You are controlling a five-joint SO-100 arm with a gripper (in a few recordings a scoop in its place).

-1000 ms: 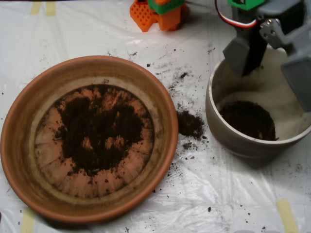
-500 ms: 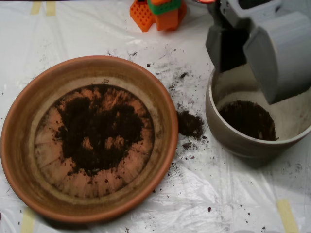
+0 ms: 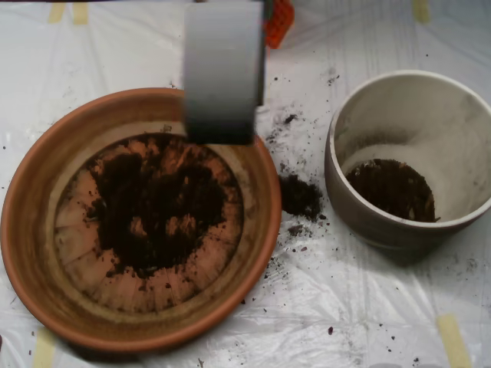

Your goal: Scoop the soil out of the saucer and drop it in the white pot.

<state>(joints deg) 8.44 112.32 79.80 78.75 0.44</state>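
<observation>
The terracotta saucer (image 3: 31, 230) lies at the left, with a dark patch of soil (image 3: 157, 203) spread over its ridged base. At the right stands the white pot (image 3: 460, 138), and more soil (image 3: 391, 188) lies at its bottom. The grey scoop (image 3: 222, 73) hangs over the saucer's far rim, seen from above as one smooth grey block. Its lower end reaches just past the rim, above the soil's upper edge.
A small heap of spilled soil (image 3: 301, 195) lies on the white plastic sheet between saucer and pot, with crumbs scattered around it. An orange part (image 3: 280, 21) of the arm's base shows at the top edge. Yellow tape strips (image 3: 453, 337) mark the sheet.
The scoop has swung left from above the white pot to above the saucer's far rim. The pot's whole opening is now uncovered.
</observation>
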